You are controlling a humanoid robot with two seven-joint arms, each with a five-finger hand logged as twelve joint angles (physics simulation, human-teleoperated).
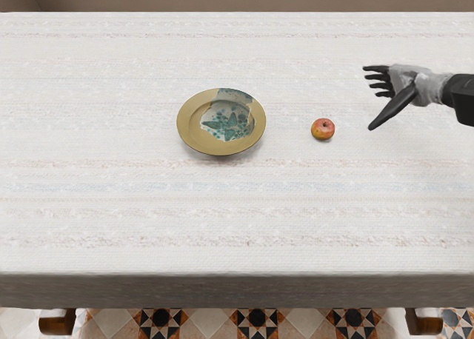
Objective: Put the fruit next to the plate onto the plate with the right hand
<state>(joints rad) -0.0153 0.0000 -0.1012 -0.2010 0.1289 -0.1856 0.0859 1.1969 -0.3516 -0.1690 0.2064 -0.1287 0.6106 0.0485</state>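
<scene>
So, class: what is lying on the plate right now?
Nothing: the plate shows only its gold rim and green pattern. The fruit sits on the table beside it, apart. What lies under the plate is hidden.

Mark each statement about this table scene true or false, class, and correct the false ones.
1. The apple lies on the plate. False: it lies on the table, to the plate's right in the picture and apart from it.
2. The right hand holds nothing and its fingers are spread. True.
3. The right hand touches the apple. False: there is a gap between them, and the hand is further towards the picture's right edge.
4. Only one arm is in view. True: the right arm comes in from the right edge, and no left arm shows.
</scene>
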